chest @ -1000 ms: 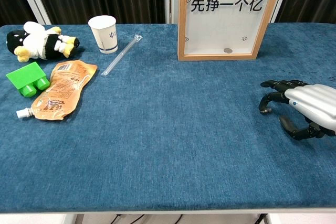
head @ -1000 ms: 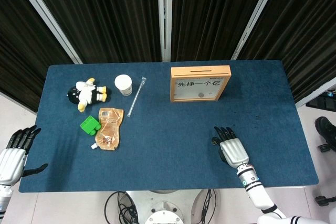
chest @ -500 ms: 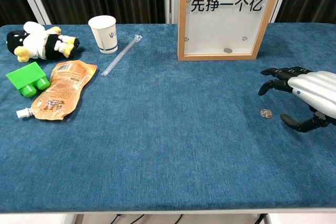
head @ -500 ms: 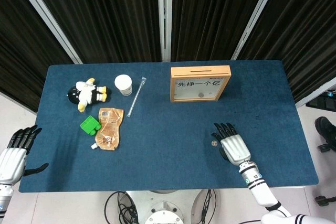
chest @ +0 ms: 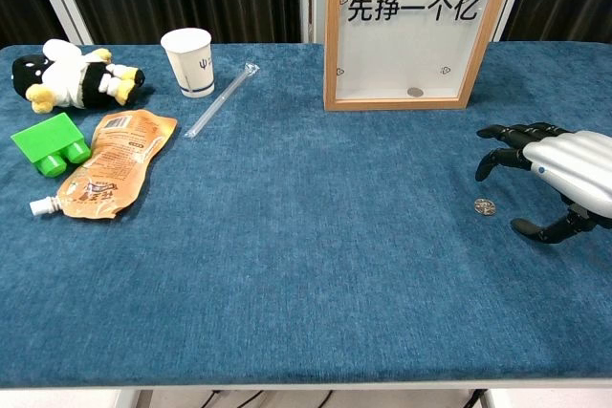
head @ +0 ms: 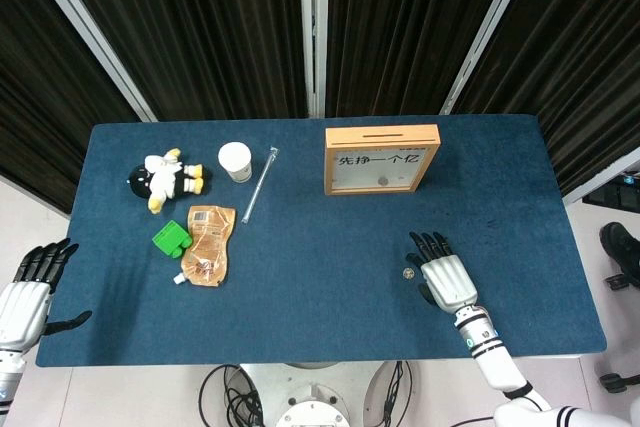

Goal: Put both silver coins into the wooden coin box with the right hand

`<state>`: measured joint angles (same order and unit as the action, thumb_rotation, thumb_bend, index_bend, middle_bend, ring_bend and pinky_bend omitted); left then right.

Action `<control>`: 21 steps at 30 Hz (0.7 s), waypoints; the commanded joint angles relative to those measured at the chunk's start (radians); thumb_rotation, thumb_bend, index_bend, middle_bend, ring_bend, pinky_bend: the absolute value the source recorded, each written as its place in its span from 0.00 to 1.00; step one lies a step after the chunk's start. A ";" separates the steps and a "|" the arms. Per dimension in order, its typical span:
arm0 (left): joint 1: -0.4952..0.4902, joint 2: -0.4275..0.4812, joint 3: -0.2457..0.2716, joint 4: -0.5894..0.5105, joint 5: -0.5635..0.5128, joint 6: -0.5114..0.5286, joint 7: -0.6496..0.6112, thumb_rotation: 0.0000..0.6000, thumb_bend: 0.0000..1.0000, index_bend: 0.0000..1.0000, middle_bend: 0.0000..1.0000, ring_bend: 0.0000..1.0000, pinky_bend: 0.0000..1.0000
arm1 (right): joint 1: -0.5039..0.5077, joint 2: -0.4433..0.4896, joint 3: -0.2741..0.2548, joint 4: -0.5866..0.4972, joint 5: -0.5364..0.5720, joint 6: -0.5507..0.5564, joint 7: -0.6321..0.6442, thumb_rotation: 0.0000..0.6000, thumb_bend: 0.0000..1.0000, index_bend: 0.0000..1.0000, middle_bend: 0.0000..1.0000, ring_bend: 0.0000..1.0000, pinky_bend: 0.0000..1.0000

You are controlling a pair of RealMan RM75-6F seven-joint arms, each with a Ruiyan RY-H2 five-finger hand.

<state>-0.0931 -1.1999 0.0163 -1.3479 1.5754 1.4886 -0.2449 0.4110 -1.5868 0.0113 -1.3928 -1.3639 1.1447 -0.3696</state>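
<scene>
One small round silver coin (chest: 485, 206) lies flat on the dark blue cloth-covered table (chest: 306, 274), just beside the right hand (chest: 559, 183), between its spread fingers and its thumb but touching neither. A second silver coin (chest: 415, 92) already rests at the bottom of the wooden coin box with the clear front and printed Chinese lettering (chest: 413, 26), which stands upright at the far edge, well apart from the hand.

The right hand hovers palm down with its fingers splayed and slightly curled, holding nothing. The left hand (head: 28, 292) hangs off the near left corner of the table, fingers apart and empty, taking no part.

By my reading, the task is half done and the step in hand is picking up the remaining coin. The next move calls for lowering the right hand so a fingertip and the thumb close on opposite edges of the coin. A thin disc lying flush on soft cloth gives little to grip, so it may need sliding or tipping first. Then the coin must be carried to the slot (head: 381, 134) in the top of the box, seen only in the head view as a thin dark line; its exact width is hard to judge from here, so the coin should go in edge-on and aligned with it.
</scene>
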 commanded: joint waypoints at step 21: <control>-0.002 -0.002 -0.001 0.005 -0.001 -0.001 -0.004 1.00 0.09 0.06 0.01 0.00 0.00 | -0.006 -0.023 0.007 0.037 -0.013 -0.017 0.031 1.00 0.28 0.39 0.04 0.00 0.00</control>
<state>-0.0951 -1.2017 0.0152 -1.3428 1.5747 1.4872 -0.2492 0.4051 -1.6102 0.0179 -1.3558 -1.3774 1.1277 -0.3390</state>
